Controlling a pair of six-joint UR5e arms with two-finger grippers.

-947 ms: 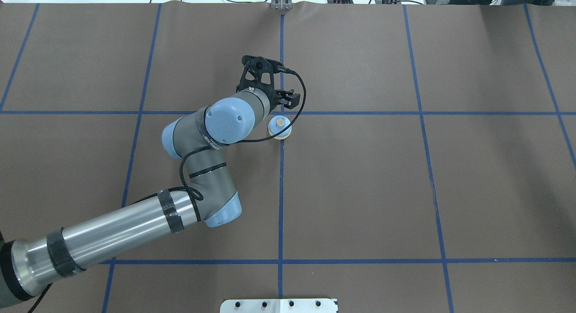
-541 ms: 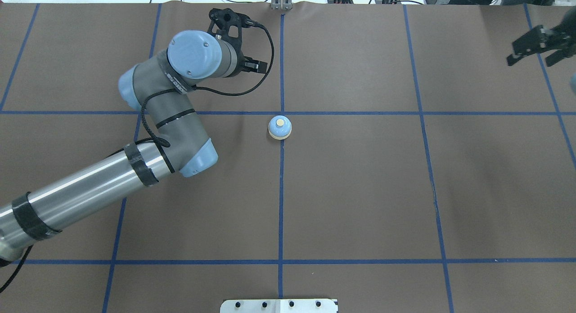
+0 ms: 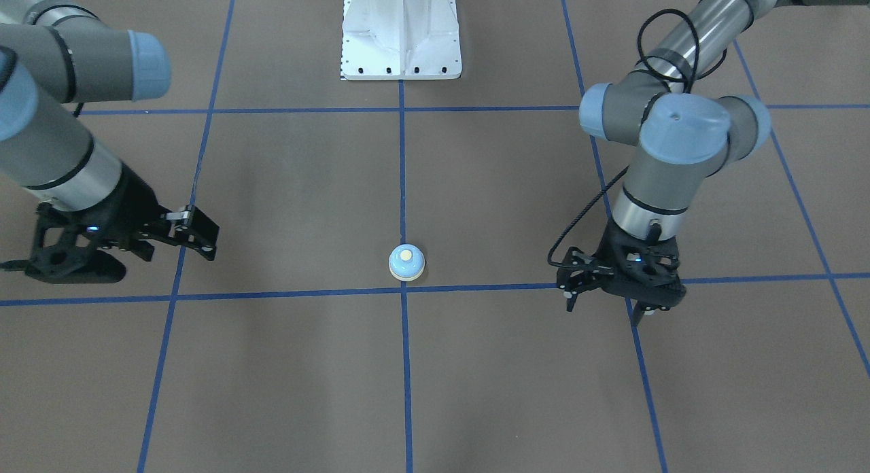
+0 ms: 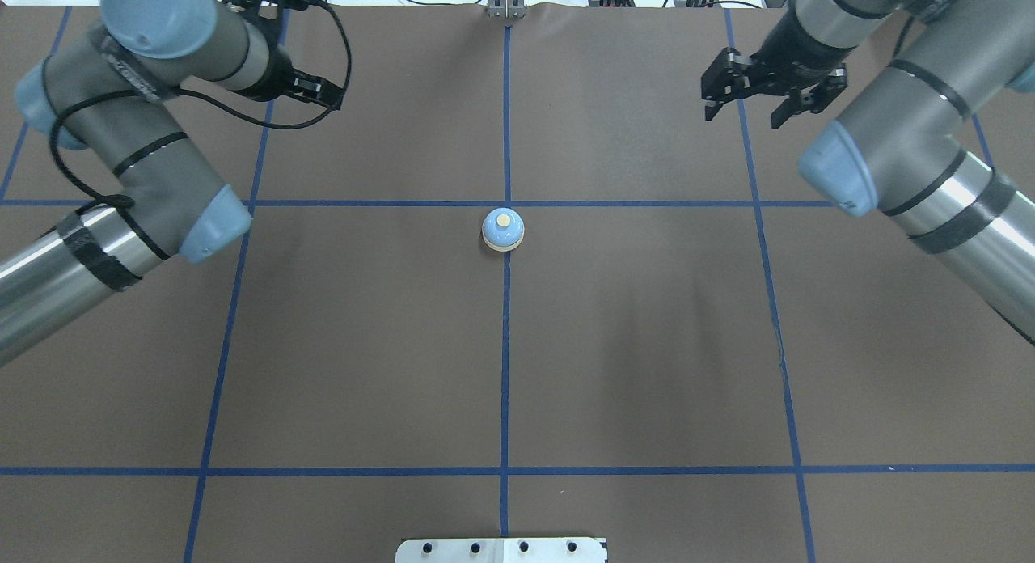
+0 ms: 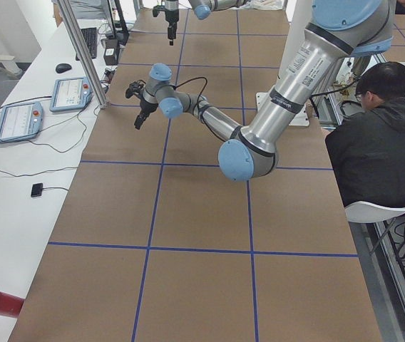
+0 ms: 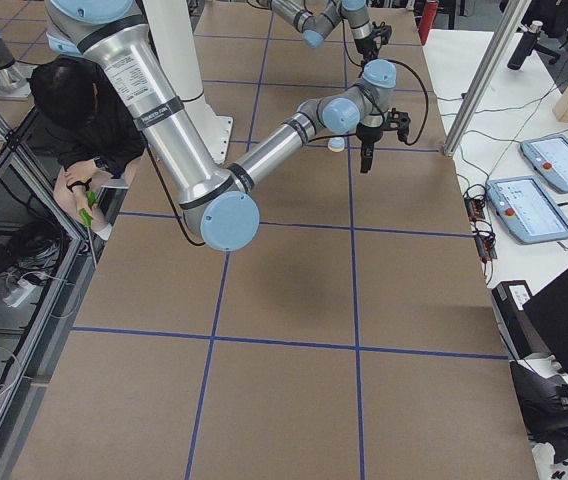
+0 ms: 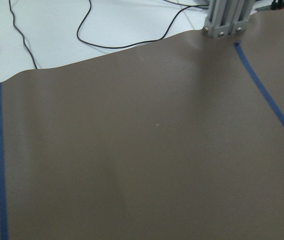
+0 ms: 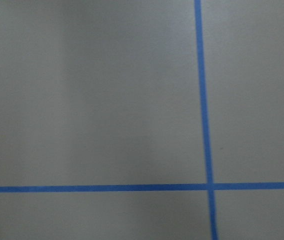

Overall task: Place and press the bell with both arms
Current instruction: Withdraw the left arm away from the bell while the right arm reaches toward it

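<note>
The light-blue bell (image 4: 503, 228) with its cream button stands upright on the brown mat at the centre grid crossing, and also shows in the front view (image 3: 406, 262) and the right side view (image 6: 336, 144). My left gripper (image 4: 323, 94) is open and empty, far back and left of the bell; in the front view (image 3: 603, 304) its fingers point down at the mat. My right gripper (image 4: 742, 114) is open and empty, far back and right of the bell; it also shows in the front view (image 3: 178, 249). Neither gripper touches the bell.
The white pedestal base (image 3: 401, 31) sits at the robot's side of the table. An aluminium post (image 4: 505, 1) and cables stand at the far edge. A seated operator (image 5: 384, 135) is beside the table. Blue tape lines grid the mat.
My left arm has drawn back from beside the bell to the far left. My right arm has come in from the right edge toward the far right square. The bell has stayed put.
</note>
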